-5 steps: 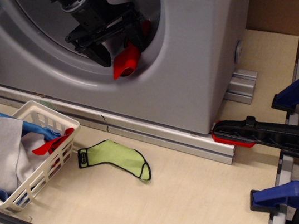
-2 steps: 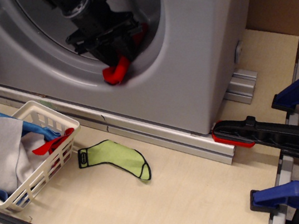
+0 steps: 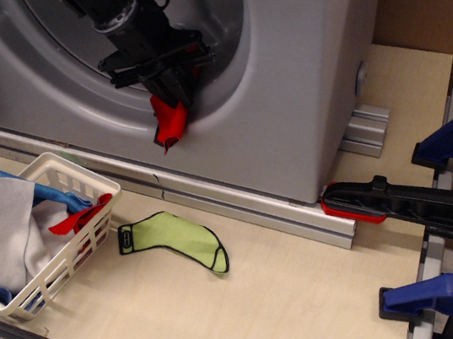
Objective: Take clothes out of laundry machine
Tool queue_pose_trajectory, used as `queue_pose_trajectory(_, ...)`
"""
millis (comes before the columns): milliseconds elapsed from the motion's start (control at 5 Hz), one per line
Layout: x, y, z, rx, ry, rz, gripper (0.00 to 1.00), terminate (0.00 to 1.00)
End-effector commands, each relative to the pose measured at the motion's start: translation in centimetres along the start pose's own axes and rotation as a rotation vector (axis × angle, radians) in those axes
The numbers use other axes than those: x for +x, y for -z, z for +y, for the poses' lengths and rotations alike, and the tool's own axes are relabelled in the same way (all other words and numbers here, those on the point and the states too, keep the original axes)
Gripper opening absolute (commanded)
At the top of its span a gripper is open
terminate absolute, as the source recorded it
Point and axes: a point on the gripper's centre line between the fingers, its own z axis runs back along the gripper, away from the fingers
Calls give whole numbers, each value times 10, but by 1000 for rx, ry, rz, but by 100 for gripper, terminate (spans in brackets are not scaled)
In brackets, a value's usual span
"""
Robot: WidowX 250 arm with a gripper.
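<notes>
The laundry machine (image 3: 299, 82) fills the far side of the table (image 3: 298, 304), its round drum opening facing us. At that opening's lower rim hangs our gripper (image 3: 171, 92), fingers pinched tight on the red clothes (image 3: 170, 120), which dangle over the lip. To do this well, we judge we should keep the pinch firm and lift clear of the rim before travelling, so the fabric does not snag. The white basket (image 3: 68, 253) sits near left, holding white and blue cloths; carrying leftward and nearward seems right. A green sock (image 3: 173, 239) lies on the table between, just right of the basket.
</notes>
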Motion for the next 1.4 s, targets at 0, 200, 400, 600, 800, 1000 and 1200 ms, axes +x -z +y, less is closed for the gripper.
queue_pose_trajectory(0,-2,-72,3,181,-49,-65,0,0)
queue_pose_trajectory(200,-22,-90,24,319,-144,-38,0,0)
queue_pose_trajectory(400,-43,-89,56,399,-247,27,0,0)
queue_pose_trajectory(600,-67,-76,76,456,-289,113,0,0)
queue_pose_trajectory(800,-88,-74,97,504,-347,162,0,0)
queue_pose_trajectory(1000,-111,-64,110,496,-357,185,0,0)
queue_pose_trajectory(1200,-111,-41,119,472,-310,187,0,0)
